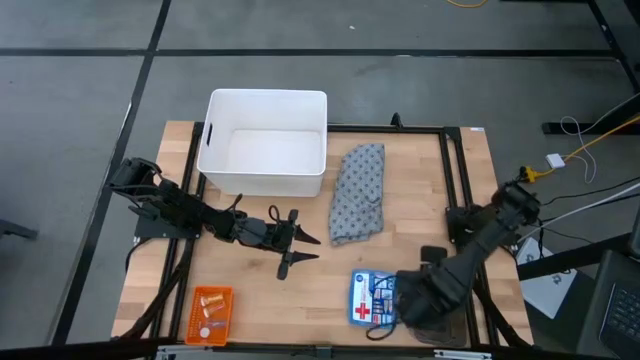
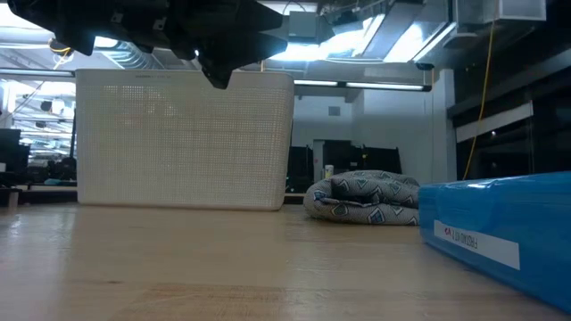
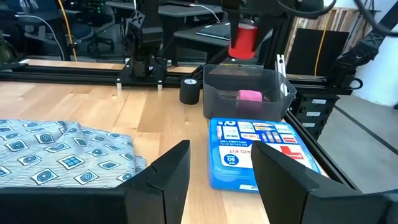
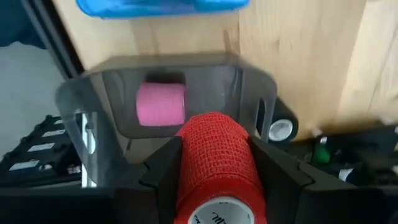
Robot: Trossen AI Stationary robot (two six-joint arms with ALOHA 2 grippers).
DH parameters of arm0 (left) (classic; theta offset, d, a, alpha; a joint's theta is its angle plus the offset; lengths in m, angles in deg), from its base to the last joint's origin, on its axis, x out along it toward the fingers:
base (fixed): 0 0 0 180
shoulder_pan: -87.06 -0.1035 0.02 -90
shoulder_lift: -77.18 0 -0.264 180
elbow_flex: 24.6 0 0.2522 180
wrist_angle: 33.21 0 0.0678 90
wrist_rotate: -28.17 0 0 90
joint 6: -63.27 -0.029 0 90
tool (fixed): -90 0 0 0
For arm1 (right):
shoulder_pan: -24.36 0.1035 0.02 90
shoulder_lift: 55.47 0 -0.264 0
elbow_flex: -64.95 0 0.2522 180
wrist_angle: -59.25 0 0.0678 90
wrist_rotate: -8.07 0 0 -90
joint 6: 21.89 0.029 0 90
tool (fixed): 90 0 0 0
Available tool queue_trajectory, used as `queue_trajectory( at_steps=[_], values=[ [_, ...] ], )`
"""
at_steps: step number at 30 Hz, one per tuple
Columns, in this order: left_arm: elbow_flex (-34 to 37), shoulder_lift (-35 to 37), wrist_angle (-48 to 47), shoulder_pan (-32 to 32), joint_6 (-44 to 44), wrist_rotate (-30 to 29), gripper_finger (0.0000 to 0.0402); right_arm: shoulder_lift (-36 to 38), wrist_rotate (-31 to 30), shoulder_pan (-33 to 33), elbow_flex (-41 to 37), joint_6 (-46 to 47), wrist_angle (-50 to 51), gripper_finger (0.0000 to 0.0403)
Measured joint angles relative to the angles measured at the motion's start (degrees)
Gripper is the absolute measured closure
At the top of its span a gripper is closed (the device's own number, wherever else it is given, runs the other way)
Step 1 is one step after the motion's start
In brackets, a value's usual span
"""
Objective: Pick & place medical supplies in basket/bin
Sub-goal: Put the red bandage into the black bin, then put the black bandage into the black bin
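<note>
My right gripper [image 4: 214, 163] hangs over a grey see-through tray [image 4: 249, 93] at the table's near right corner, shut on a red roll [image 3: 244, 38]. A pink roll [image 4: 160, 104] lies in that tray. My left gripper [image 1: 297, 246] hovers open at mid-table, left of the grey-blue patterned cloth [image 1: 358, 192], which lies crumpled on the wood. Tan-gold vials [image 1: 210, 298] lie in an orange tray [image 1: 209, 316] at the near edge. The white bin [image 1: 265, 142] stands at the far edge. My right gripper pinches the red roll by its curved side wall [image 4: 214, 146], one finger [image 4: 163, 168] on each side. The fingers come from above, pointing down, along the roll's length. The roll stands upright in the hold, lifted clear above the grey tray.
A blue first-aid kit box [image 1: 372, 298] lies flat beside the grey tray. A small black roll [image 3: 191, 91] stands on the table near the tray. Black frame rails [image 1: 452, 170] run along the table's sides. Bare wood lies between the cloth and the orange tray.
</note>
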Motion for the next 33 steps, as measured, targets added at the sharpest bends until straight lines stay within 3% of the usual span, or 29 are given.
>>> queue_trajectory(
  at_steps=[10,17,25,33],
  values=[
    [0.0,0.0,-0.02,0.0,0.2,-0.01,0.0235,0.0,-0.94,10.43,-11.72,13.78,-6.93,0.023],
    [0.0,0.0,-0.02,-0.04,0.17,-0.01,0.0235,0.0,-2.82,12.41,-17.07,22.25,-6.88,0.0166],
    [0.0,0.0,-0.24,-0.04,0.34,-0.03,0.0235,0.0,-1.93,12.49,-17.58,21.65,-7.96,0.0092],
    [0.0,0.0,-0.28,-0.04,0.66,-0.03,0.0235,0.0,-0.09,11.69,-14.45,18.86,-8.57,0.0074]
  ],
)
